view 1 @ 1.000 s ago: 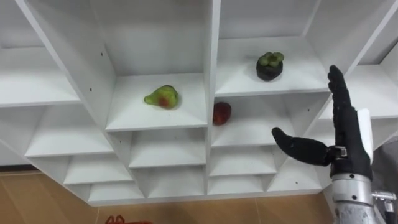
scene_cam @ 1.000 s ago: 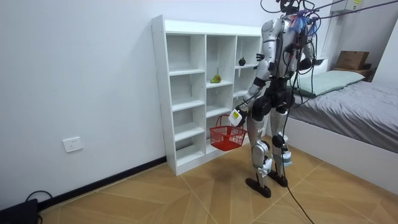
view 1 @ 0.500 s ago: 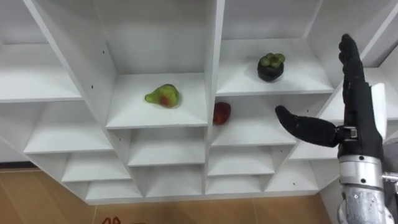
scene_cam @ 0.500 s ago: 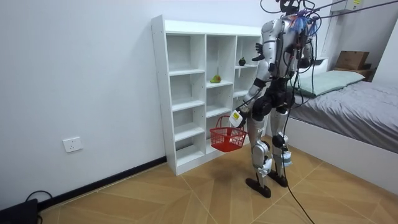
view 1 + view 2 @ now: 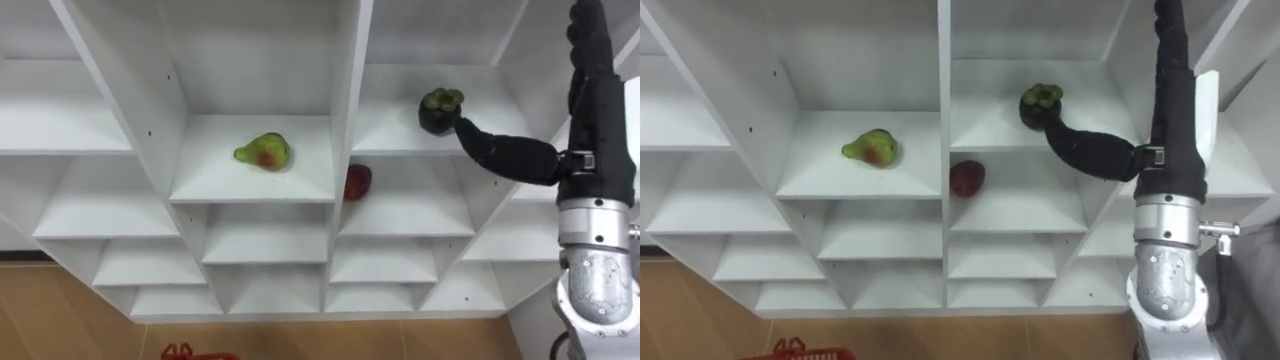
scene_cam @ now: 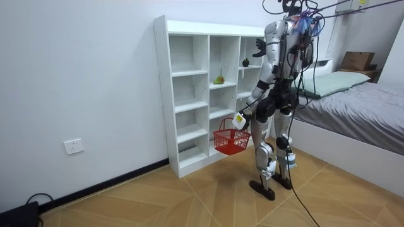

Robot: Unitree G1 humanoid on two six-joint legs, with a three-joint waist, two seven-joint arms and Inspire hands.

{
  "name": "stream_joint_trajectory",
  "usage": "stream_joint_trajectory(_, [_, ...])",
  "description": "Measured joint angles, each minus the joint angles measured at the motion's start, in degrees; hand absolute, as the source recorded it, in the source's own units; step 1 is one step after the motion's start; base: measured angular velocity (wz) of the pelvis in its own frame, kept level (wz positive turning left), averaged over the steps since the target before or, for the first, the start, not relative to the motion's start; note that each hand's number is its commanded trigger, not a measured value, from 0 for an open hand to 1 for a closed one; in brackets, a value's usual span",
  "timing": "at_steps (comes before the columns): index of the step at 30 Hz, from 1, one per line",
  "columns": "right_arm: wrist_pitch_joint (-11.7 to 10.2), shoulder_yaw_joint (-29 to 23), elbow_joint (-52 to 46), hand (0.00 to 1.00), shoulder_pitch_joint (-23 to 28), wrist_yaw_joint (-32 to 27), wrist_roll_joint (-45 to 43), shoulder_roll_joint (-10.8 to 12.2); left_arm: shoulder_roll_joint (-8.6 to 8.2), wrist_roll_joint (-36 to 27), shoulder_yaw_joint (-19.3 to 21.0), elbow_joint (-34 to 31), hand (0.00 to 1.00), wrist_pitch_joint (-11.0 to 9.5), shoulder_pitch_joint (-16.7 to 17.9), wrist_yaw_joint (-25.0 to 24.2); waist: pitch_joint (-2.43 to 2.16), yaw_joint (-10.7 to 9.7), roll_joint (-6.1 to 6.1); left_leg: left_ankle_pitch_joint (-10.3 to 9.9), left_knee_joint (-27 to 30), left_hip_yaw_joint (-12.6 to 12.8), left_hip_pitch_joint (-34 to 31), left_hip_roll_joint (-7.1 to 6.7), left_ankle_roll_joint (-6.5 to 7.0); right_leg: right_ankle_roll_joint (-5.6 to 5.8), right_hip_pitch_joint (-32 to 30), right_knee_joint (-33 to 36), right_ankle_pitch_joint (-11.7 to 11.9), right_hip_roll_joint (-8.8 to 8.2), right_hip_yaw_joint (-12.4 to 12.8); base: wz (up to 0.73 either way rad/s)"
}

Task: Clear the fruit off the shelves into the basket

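A dark mangosteen (image 5: pixel 438 110) with a green cap sits on an upper shelf of the white closet (image 5: pixel 346 70). My right hand (image 5: pixel 592 120) is raised in front of that shelf and open. Its fingers point straight up and its thumb (image 5: pixel 495 153) reaches left, with the tip just beside the mangosteen. A green-and-red pear (image 5: pixel 263 152) lies in the middle compartment. A red fruit (image 5: pixel 357 182) rests one shelf below the mangosteen. In the room view I stand facing the closet, and my left hand (image 6: pixel 239 120) hangs low, holding a red basket (image 6: pixel 230 140).
The closet's other compartments hold nothing. The basket's rim (image 5: pixel 195 353) shows at the bottom edge of the left eye view. In the room view a bed (image 6: pixel 353 94) stands close to my right, and wood floor lies to the view's left.
My right hand has risen and moved toward the upper shelf. Its thumb went from below the mangosteen to right beside it. The fruits have not moved.
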Motion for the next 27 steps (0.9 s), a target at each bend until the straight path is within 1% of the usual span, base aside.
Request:
stream_joint_trajectory(3, [0.9,0.0,3.0,0.0,-2.1,0.5,0.0,0.0,0.01,0.0,0.0,0.0,1.0,0.8,0.0,0.3,0.0,0.2,0.02,0.0,0.0,0.0,0.1,-0.03,0.0,0.0,0.3,0.0,0.0,-0.05,-0.3,0.03])
stream_joint_trajectory(4, [1.7,0.0,3.4,0.0,-2.6,0.6,-0.1,0.0,0.0,0.0,0.0,0.0,1.0,1.2,0.1,0.3,0.05,0.3,0.08,0.0,0.1,-0.3,0.1,-0.06,0.0,0.0,0.4,0.0,0.0,-0.06,-0.4,0.1])
stream_joint_trajectory(6, [2.0,0.0,4.1,0.0,-3.0,0.6,0.0,0.0,0.0,0.0,0.0,0.0,1.0,1.6,0.1,0.2,0.08,0.2,0.19,0.0,0.2,-0.9,0.1,-0.09,0.0,0.0,0.6,0.0,0.0,-0.07,-0.7,0.13])
stream_joint_trajectory(8, [2.4,-0.1,4.7,0.0,-3.1,0.8,0.9,0.0,0.01,0.0,0.1,0.0,1.0,2.2,-0.1,0.2,0.18,0.2,0.35,0.0,0.4,-1.5,0.1,-0.11,0.0,0.0,0.9,-0.1,0.0,-0.12,-1.5,0.15])
stream_joint_trajectory(13, [3.2,0.0,4.7,0.0,-3.4,1.2,1.6,0.0,-0.04,0.0,0.0,0.0,1.0,2.4,-0.2,0.2,0.43,0.4,0.87,0.0,0.6,-1.6,0.1,-0.11,-0.02,0.0,0.9,-0.1,0.0,-0.19,-1.9,0.02])
stream_joint_trajectory(16, [3.8,0.2,4.7,0.0,-4.4,1.3,-0.1,0.0,-0.05,0.1,0.0,0.0,1.0,2.5,-0.1,0.2,0.41,0.6,0.92,0.0,0.6,-1.7,-0.1,-0.12,-0.07,0.0,0.9,-0.1,0.0,-0.16,-1.9,0.0])
stream_joint_trajectory(19, [3.8,0.5,4.7,0.0,-5.3,1.7,-0.4,0.0,-0.05,0.1,0.0,0.0,1.0,2.5,-0.3,0.4,0.22,0.4,0.79,0.1,0.6,-1.8,-0.1,-0.1,-0.12,0.0,0.9,-0.1,0.0,-0.12,-1.9,0.0])
stream_joint_trajectory(27, [3.8,0.6,6.5,0.0,-5.5,1.7,-0.6,0.0,-0.05,0.0,0.0,0.0,1.0,2.5,-0.3,0.7,-0.21,0.5,0.39,0.1,0.9,-1.9,0.2,-0.15,-0.13,0.0,1.1,-0.1,0.0,-0.18,-1.9,0.0])
